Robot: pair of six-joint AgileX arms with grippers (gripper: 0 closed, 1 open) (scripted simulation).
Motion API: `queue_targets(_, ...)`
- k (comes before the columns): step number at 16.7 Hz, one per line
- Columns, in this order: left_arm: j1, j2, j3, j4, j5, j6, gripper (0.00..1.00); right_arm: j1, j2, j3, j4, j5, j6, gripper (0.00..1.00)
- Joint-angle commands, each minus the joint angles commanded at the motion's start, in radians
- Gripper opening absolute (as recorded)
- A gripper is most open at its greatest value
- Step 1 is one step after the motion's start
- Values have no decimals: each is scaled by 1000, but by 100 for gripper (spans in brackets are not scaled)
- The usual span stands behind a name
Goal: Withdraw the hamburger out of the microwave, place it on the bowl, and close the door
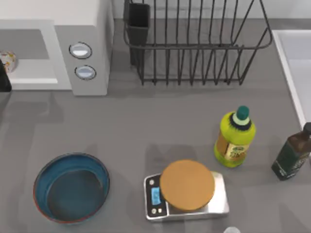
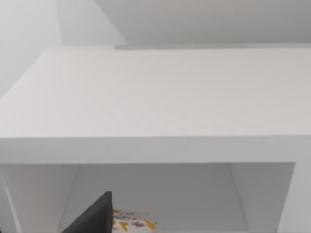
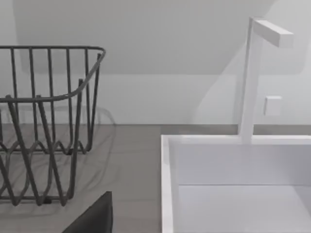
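From above, at the far left edge: the microwave (image 1: 82, 48), its cavity holding the hamburger (image 1: 8, 61), with the left gripper (image 1: 4, 77) just beside the bundle; finger state cannot be told. Bowl (image 1: 72, 187), nothing inside, is set well apart from it. Left wrist view: one dark finger (image 2: 95, 217) is seen touching or just short of the hamburger (image 2: 131, 222). Right wrist view: a wire rack (image 3: 46, 121) and white sink (image 3: 233, 184) are recorded.

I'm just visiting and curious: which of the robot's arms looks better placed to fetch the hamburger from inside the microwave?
The left arm. Its claw sits at the microwave opening, beside the hamburger, and its wrist view looks into the cavity at it. The right wrist view faces the wire rack and white sink instead.
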Motion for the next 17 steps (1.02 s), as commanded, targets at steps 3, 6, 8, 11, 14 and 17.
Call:
queue_targets(3,29,355,142,153,33,13,100,0,0,0,0,0,0,100)
queue_targets(6,57,702,279,299,65,26,100,0,0,0,0,0,0,100)
queue_targets(8,74,916,362,389,85,33,100,0,0,0,0,0,0,100)
queue_targets(11,96,1189,468,503,110,43,100,0,0,0,0,0,0,100)
queue_targets(14,112,1382,546,586,128,50,100,0,0,0,0,0,0,100)
queue_targets(17,121,1481,587,630,138,54,100,0,0,0,0,0,0,100)
